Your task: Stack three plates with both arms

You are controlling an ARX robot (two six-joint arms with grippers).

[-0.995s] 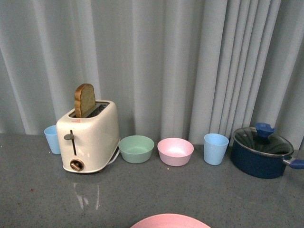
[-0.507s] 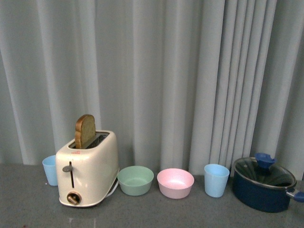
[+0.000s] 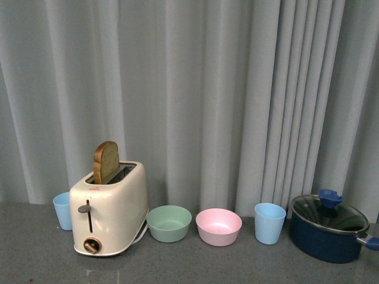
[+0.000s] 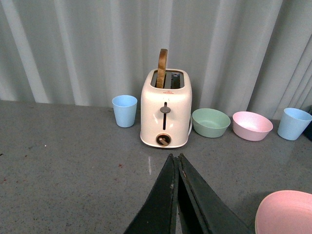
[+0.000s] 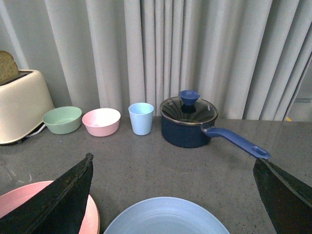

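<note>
Fig. – Stacking three plates, judged early stage

Left wrist view: left tool (image 4: pixel 176 157), black fingers pressed together w/ no gap, nothing held. The large round matte pink plate (image 4: pixel 285 212) lies flat on the grey speckled counter (image 4: pixel 73 161), near this tool but apart from it, prob. on the side toward the other arm.

Right wrist view: right tool (image 5: pixel 172 158) spread wide, empty. The large round matte light-blue plate (image 5: pixel 165 217) lies flat betw. its two fingers (image 5: pixel 58 200), touched by neither as far as seen. The pink plate (image 5: pixel 17 195) lies just beside it, partly hidden behind one finger.

Front view: no arm or plate in view; only a cream toaster (image 3: pixel 109 207) w/ bread, a small green bowl (image 3: pixel 169 223), a small pink bowl (image 3: pixel 218 226), two light-blue cups and a dark-blue lidded pot at the back.

Progress: pink & blue lie side by side, so not yet stacked. The beige-cream plate cannot be made out; a pale sliver under the pink plate's edge may be it. Left to do: at least the light-blue plate must go onto the pile
</note>
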